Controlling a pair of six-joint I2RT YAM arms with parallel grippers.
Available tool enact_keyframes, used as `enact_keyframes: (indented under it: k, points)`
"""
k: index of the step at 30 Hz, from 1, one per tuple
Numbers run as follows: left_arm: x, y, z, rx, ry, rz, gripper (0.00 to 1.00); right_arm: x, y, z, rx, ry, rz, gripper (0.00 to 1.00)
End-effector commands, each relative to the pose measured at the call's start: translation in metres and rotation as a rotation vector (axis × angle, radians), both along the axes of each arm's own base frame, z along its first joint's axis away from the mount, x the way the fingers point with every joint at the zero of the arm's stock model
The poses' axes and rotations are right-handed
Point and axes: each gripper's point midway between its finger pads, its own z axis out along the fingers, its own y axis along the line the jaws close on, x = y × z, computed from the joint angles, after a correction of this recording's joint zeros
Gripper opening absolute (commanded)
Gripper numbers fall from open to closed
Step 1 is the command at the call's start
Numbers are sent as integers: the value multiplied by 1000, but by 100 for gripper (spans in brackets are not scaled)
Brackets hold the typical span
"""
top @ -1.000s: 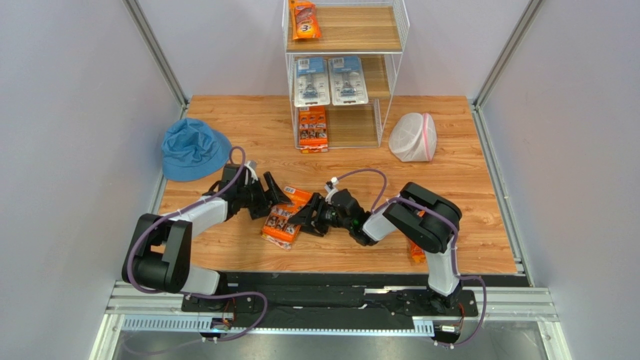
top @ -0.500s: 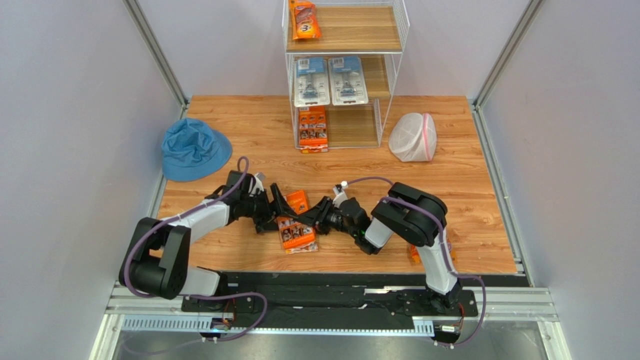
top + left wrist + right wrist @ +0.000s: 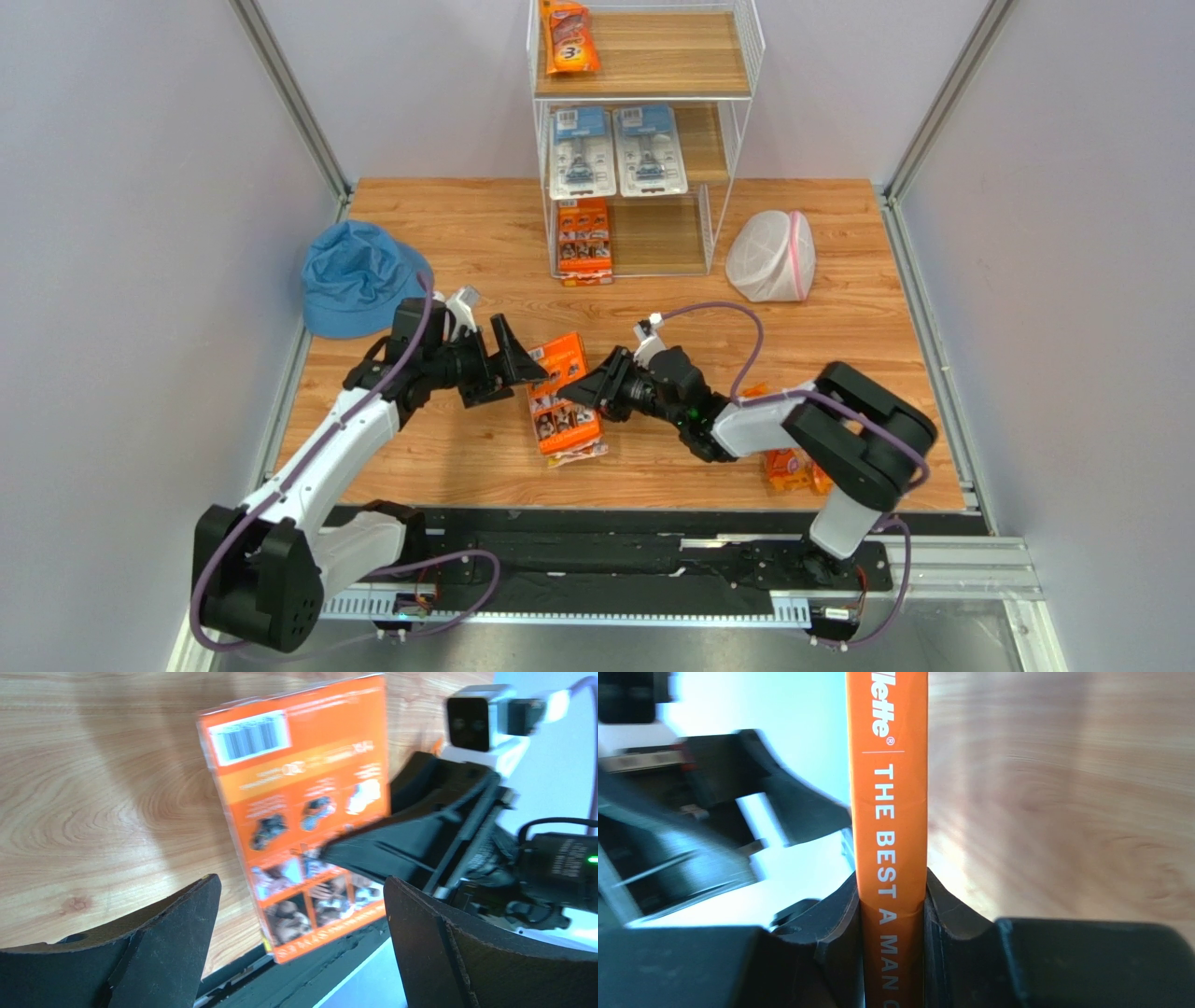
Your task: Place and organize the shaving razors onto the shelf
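Note:
A flat orange razor multi-pack is held in the air above the table, its back tilted up, between the two grippers. My right gripper is shut on its right side; the right wrist view shows the pack's orange spine clamped between my fingers. My left gripper is open just left of the pack, not touching it. In the left wrist view the pack's back lies beyond my spread jaws. The white wire shelf stands at the far side.
The shelf holds an orange bag, two blister cards and an orange multi-pack. Another orange pack lies by the right arm. A blue bucket hat is at the left, a white mesh bag right of the shelf.
The right arm has stretched out and lifted the orange pack off the table, shifting it slightly right. The left gripper has drawn back up and left, off the pack.

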Motion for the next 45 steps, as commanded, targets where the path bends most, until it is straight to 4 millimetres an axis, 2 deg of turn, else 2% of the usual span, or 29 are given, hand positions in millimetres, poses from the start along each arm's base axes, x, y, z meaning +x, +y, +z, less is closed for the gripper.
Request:
enact_keyframes:
  k: [1, 4, 5, 7, 8, 9, 11, 16, 20, 25, 31, 34, 37, 41, 45]
  points:
    - [-10, -1, 19, -12, -53, -43, 96, -9, -17, 35, -2, -86, 3, 22]
    - [-18, -5, 26, -51, -70, -74, 96, -16, -27, 41, -28, -98, 4, 22]
    - [-17, -9, 35, -82, -115, -88, 96, -19, -31, 56, -10, -123, 6, 22]
    - [-25, -19, 40, -168, -120, -125, 96, -24, -36, 62, -9, -130, 12, 22]
    - [-21, -24, 54, -216, -199, -149, 96, -27, -39, 75, 16, -148, 11, 22]
    - [-25, -27, 53, -254, -184, -152, 96, -30, -42, 80, 26, -153, 10, 22]
    - [-28, -32, 64, -301, -229, -198, 96, -36, -47, 90, 43, -160, 15, 22]
    - [-39, -37, 78, -338, -274, -267, 96, -50, -58, 112, 94, -176, 24, 22]
    - [-44, -47, 94, -381, -335, -308, 96, -57, -57, 120, 111, -187, 49, 22]
    - [-48, -60, 91, -381, -320, -342, 93, -65, -47, 136, 150, -219, 97, 22]
    - [-44, -62, 95, -373, -332, -338, 87, -71, -41, 152, 168, -252, 132, 23]
    - [-44, -64, 98, -383, -343, -345, 80, -75, -38, 157, 178, -261, 152, 23]
    - [-45, -68, 100, -398, -346, -356, 68, -80, -34, 157, 179, -257, 176, 24]
    - [-48, -71, 103, -411, -356, -378, 41, -86, -31, 151, 177, -240, 192, 26]
    - [-50, -71, 105, -410, -365, -386, 24, -83, -39, 141, 135, -220, 145, 35]
